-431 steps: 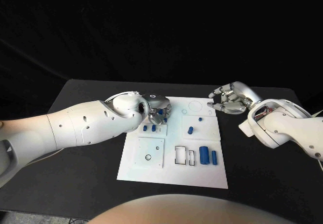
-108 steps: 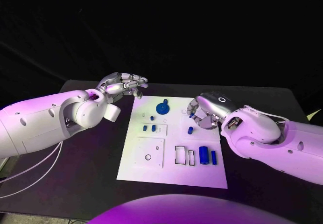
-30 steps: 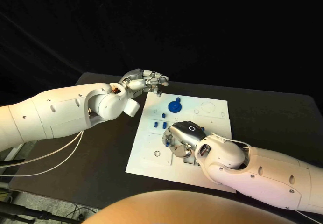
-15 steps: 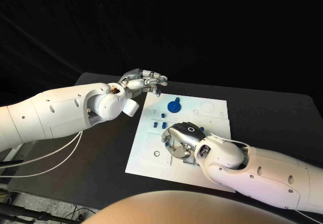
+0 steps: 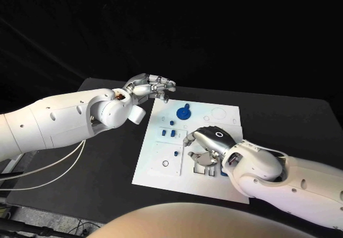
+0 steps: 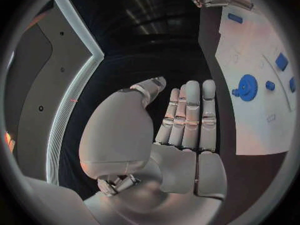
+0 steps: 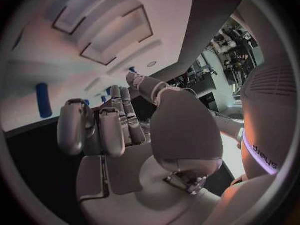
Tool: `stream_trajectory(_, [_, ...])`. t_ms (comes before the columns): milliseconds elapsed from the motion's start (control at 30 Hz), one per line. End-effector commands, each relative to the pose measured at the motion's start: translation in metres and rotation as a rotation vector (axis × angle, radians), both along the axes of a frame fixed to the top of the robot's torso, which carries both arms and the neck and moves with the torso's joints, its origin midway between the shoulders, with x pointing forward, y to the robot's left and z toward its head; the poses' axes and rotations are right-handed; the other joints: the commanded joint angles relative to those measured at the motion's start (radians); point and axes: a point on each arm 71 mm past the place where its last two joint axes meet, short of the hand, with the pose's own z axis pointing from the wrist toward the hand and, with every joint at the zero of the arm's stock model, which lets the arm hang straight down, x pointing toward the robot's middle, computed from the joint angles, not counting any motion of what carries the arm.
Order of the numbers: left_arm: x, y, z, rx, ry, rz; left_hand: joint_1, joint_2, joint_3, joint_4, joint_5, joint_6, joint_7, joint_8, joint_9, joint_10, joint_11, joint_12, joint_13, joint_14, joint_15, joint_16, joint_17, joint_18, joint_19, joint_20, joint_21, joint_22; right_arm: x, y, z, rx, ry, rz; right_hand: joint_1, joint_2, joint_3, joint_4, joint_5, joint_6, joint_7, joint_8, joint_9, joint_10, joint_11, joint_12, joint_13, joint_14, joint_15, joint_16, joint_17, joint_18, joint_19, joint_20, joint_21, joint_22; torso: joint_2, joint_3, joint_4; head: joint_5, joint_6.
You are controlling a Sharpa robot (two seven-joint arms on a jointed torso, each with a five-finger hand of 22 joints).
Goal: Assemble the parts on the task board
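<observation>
So the black surface [image 5: 107,163] takes up most of the head view, with the white task board [image 5: 161,168] lying flat in the middle of it.

The right arm [image 5: 286,181] reaches in over the near part of the board, and the right hand [image 5: 207,148] hangs low over the rectangular cutouts there. Its fingers are mostly straight with nothing visible in them in the right wrist view [image 7: 106,130], so I'd call it partly open and empty. Can't tell whether the fingertips actually touch the board.

The left arm [image 5: 57,119] sits off to the side, and the left hand [image 5: 151,87] hovers above the far left corner of the board. In the left wrist view [image 6: 181,130] its fingers lie straight and side by side, palm bare, holding nothing.

Parts: a blue gear-like disc [image 5: 184,113] sits on the far half of the board, between the two hands. A few small blue pegs [image 5: 168,133] sit closer in, just beside the right hand.
</observation>
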Motion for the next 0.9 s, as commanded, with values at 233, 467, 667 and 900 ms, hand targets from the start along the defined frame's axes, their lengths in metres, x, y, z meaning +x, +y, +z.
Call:
stream_trajectory(233, [-0.001, 0.001, 0.001, -0.006, -0.002, -0.011, -0.008, 0.001, -0.003, -0.004, -0.007, -0.007, -0.003, 0.007, 0.001, -0.005, -0.001, 0.003, -0.001, -0.006, 0.001, -0.005, -0.001, 0.017, -0.003, 0.003, -0.004, -0.001, 0.029, -0.055, 0.030, -0.050, 0.034, -0.131, -0.039, -0.025, -0.094, 0.026, 0.006, -0.022, -0.003, -0.019, -0.017, 0.006, -0.006, 0.011, -0.012, 0.035, 0.003, 0.015, 0.023, 0.017, 0.007, -0.001, 0.007, 0.173, -0.003, -0.0010, -0.0069, -0.016, 0.000])
stream_trajectory(467, [-0.001, 0.001, 0.000, -0.006, -0.002, -0.012, -0.007, 0.002, -0.002, -0.005, -0.008, -0.008, -0.003, 0.007, 0.002, -0.006, -0.001, 0.005, -0.001, -0.006, 0.001, -0.005, -0.002, 0.017, -0.002, 0.003, -0.007, -0.002, 0.044, -0.074, 0.029, -0.115, 0.029, -0.162, 0.031, 0.017, -0.278, 0.058, -0.006, -0.027, -0.009, -0.030, -0.045, -0.010, -0.006, 0.020, -0.023, 0.031, 0.004, 0.014, 0.014, 0.018, 0.008, -0.002, -0.004, 0.174, -0.004, 0.0024, -0.0080, -0.013, 0.000])
stream_trajectory(667, [-0.001, 0.001, -0.001, -0.005, -0.001, -0.012, -0.007, 0.002, -0.002, -0.005, -0.008, -0.008, -0.003, 0.007, 0.002, -0.006, -0.001, 0.005, -0.001, -0.006, 0.001, -0.005, -0.002, 0.017, -0.002, 0.003, -0.007, -0.002, 0.047, -0.074, 0.021, -0.151, 0.053, -0.158, 0.046, 0.024, -0.275, 0.057, -0.002, -0.026, -0.013, -0.031, -0.049, -0.010, -0.006, 0.022, -0.024, 0.032, 0.003, 0.016, 0.016, 0.017, 0.010, -0.002, -0.001, 0.175, -0.003, -0.0004, -0.0067, -0.013, 0.000])
stream_trajectory(900, [-0.001, 0.002, -0.001, -0.003, 0.002, -0.011, -0.007, 0.002, -0.003, -0.005, -0.009, -0.008, -0.003, 0.008, 0.002, -0.006, -0.001, 0.005, -0.001, -0.006, 0.001, -0.005, -0.003, 0.017, -0.002, 0.003, -0.007, -0.002, 0.047, -0.069, 0.014, -0.157, 0.068, -0.147, 0.056, 0.037, -0.246, 0.064, -0.002, -0.009, -0.018, -0.028, -0.057, 0.016, -0.012, 0.033, -0.023, 0.036, -0.001, 0.022, 0.026, 0.013, 0.022, -0.005, 0.021, 0.183, -0.003, -0.0018, -0.0075, -0.014, 0.000])
